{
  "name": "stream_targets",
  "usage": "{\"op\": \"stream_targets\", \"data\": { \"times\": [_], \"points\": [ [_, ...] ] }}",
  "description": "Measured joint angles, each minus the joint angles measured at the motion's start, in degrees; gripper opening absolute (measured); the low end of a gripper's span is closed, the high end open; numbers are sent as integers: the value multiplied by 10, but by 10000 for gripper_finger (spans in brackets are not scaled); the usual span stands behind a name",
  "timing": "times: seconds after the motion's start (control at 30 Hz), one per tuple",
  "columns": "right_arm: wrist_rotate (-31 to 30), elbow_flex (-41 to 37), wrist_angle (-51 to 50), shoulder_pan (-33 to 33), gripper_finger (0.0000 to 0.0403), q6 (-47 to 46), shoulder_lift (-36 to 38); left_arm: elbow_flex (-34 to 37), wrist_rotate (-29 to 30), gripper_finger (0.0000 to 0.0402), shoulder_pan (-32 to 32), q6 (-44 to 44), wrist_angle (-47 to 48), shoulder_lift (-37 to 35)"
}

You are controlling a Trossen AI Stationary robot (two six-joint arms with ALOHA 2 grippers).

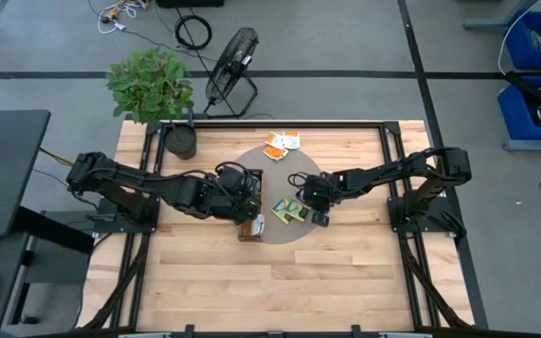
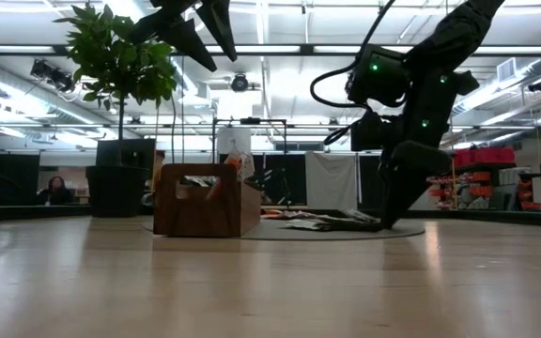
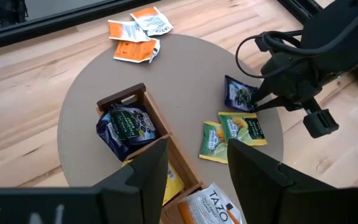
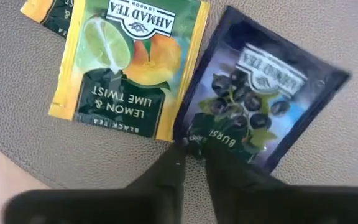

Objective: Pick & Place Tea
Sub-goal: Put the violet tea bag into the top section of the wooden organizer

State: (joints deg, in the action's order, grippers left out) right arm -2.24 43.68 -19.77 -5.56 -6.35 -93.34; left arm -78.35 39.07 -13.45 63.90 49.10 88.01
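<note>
A dark blue tea sachet [image 4: 260, 93] lies on the round grey mat [image 1: 294, 164], and my right gripper [image 4: 194, 158] is closing on it. Beside it lie two yellow-green sachets [image 3: 241, 127] [image 3: 213, 142]. My left gripper [image 3: 194, 177] hangs open above the long wooden tray [image 3: 143, 93]. The tray holds dark blue sachets [image 3: 126, 124] in one compartment, a yellow one [image 3: 174, 185] in another and an orange-and-white one [image 3: 211, 205] at its near end. Three orange-and-white sachets [image 1: 282, 143] lie at the mat's far edge. My right gripper is about to pinch the dark blue sachet's corner [image 4: 194, 138], the one next to the yellow-green sachet, between its two fingertips [image 4: 174, 167]. The fingers come steeply from above, slanting in from the table's right. The sachet lies on the mat.
A potted plant [image 1: 153, 89] stands at the table's far left corner and a floor fan [image 1: 231, 61] behind it. Bare wooden table [image 1: 280, 282] stretches toward the near edge.
</note>
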Motion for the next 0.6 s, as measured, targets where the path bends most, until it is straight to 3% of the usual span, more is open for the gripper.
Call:
{"op": "stream_targets", "data": {
  "times": [0.13, 0.6],
  "points": [
    [1, 0, 0, 0, 10, 0, 0, 0, 0, 172, 0, 0, 0, 0],
    [-5, 52, -55, 8, 1, -3, 43, 0, 7, 172, 0, -1, 0, 1]
  ]
}}
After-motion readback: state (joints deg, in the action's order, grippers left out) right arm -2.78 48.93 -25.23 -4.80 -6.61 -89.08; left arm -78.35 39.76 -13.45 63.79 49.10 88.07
